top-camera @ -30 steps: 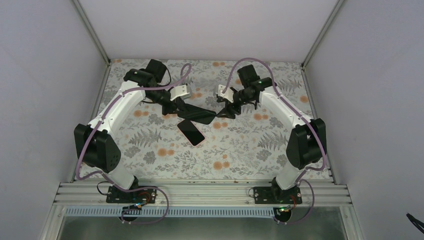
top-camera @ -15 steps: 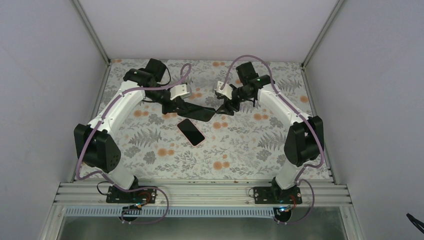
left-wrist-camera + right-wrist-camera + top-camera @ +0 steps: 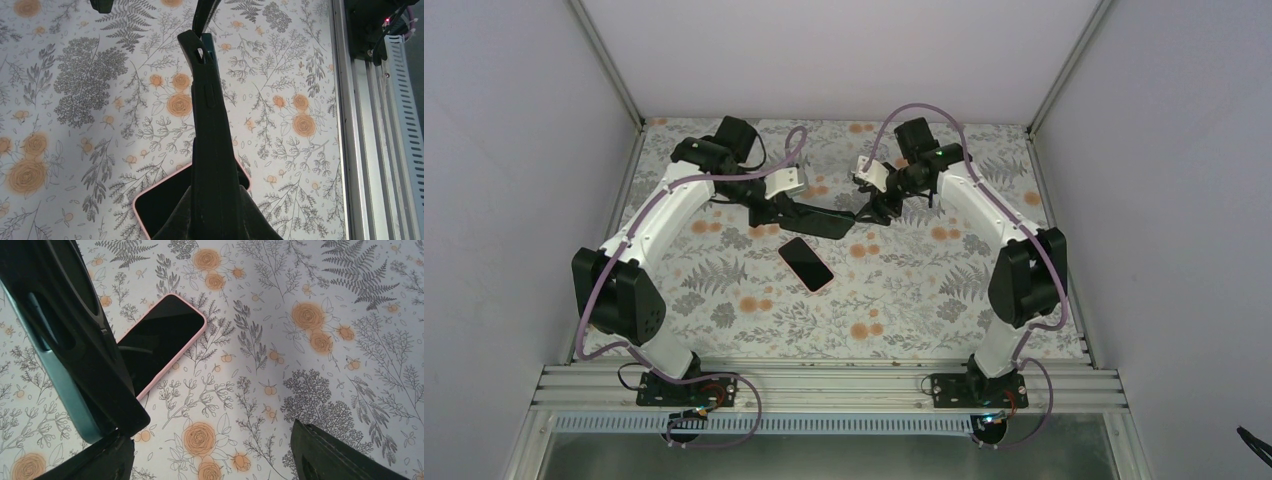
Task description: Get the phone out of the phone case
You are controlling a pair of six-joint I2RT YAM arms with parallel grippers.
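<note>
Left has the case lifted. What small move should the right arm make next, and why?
Probably slide the right tool sideways onto the exposed edge of the case and close. It stands open with the dark case off to one side, while the left tool clamps the case.

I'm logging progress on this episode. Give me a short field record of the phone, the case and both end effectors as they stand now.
phone: flat on the table, screen up, pink rim, outside the case
case: dark, teal edge showing, held above the table
left end effector: shut on the case
right end effector: open, at the case's free end, contact unclear
task state: phone appears out
</note>
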